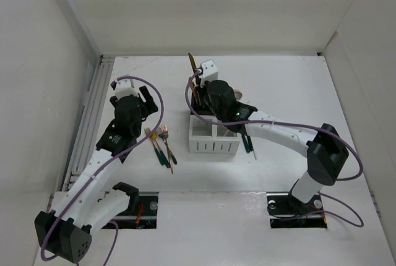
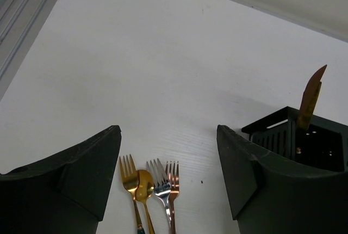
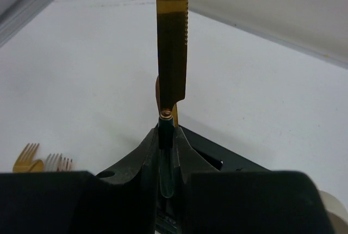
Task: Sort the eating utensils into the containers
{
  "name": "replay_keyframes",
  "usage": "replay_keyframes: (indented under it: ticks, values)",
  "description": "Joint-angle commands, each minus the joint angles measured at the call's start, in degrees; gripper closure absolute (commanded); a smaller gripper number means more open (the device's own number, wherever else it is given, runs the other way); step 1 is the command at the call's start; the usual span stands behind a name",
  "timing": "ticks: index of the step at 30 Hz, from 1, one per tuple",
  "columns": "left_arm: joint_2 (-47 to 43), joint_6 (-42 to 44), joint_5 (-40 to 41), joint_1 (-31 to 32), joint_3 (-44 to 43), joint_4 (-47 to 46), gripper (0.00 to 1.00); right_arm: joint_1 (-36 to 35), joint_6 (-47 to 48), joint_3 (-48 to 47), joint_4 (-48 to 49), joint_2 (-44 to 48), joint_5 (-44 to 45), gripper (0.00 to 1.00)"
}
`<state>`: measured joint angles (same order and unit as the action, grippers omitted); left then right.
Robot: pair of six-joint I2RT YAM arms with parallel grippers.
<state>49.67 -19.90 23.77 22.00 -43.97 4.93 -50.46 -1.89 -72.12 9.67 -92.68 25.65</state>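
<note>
- Your right hand point(image 3: 166, 133) is pinched narrow on the dark teal handle of a gold serrated-blade knife point(image 3: 172, 43). The blade sticks straight up past the fingers.
- That knife sits over the pair of black slotted bins point(image 3: 206, 147) at the far side of the bin block. Can't tell if the handle's end is inside one.
- A copper-coloured blade point(image 2: 311, 95) stands up out of the black bins, leaning a bit.
- Your left hand point(image 2: 168, 130) is wide open w/ nothing btwn its fingers. It hovers above the white worktop point(image 1: 278, 86), left of the bin block.
- Under it, flat on the worktop, heads pointing to the far side:
  - a gold fork point(image 2: 128, 168)
  - a gold spoon point(image 2: 144, 182), its bowl overlapping that fork
  - a silver fork point(image 2: 159, 174)
  - a copper fork point(image 2: 173, 171), touching the silver one
- The white slotted bins point(image 1: 213, 145) make up the near side of the block, facing the arm bases. The fork group lies just left of them, not touching.
- A couple of dark-handled utensils point(image 1: 249, 142) lie just right of the white bins, partly under the right arm. Type: can't tell.
</note>
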Motion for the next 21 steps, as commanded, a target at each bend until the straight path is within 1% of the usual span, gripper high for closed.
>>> replay_keyframes:
  ticks: [1, 5, 8, 11, 15, 18, 19, 20, 21]
  values:
    - [-1.0, -0.6, -0.3, -0.5, 0.2, -2.6, 0.32, 0.2, 0.8, -0.5, 7.9, 0.2, 0.9, 1.00]
    - [-1.5, -0.6, -0.3, -0.5, 0.7, -3.1, 0.32, 0.2, 0.1, 2.4, 7.9, -1.1, 0.9, 1.00]
    - [-1.5, -0.6, -0.8, -1.0, 1.2, -3.6, 0.32, 0.2, -1.1, 3.6, 7.9, -2.6, 2.6, 1.00]
    - [-1.5, -0.6, -0.8, -1.0, 1.3, -4.1, 0.32, 0.2, -1.1, 3.6, 7.9, -6.4, 2.6, 1.00]
    - [-1.5, 0.1, -0.8, -1.0, 1.3, -3.6, 0.32, 0.2, -1.1, 3.6, 7.9, -7.1, 3.1, 1.00]
    - [-1.5, 0.1, -0.8, -1.0, 1.3, -2.3, 0.32, 0.2, -1.1, 4.1, 6.9, -7.1, 3.8, 0.84]
    - [-2.0, 0.1, -0.8, -1.0, 1.3, -1.3, 0.32, 0.2, -1.1, 4.1, 6.2, -6.3, 3.8, 0.77]
    - [-2.0, 0.1, -1.6, -1.0, 1.3, -0.8, 0.32, 0.2, -1.7, 4.1, 5.5, -5.1, 2.9, 0.72]
    - [-2.0, 0.1, -2.4, -1.0, 1.3, 0.3, 0.32, 0.2, -1.7, 3.4, 4.0, -4.2, 1.2, 0.65]
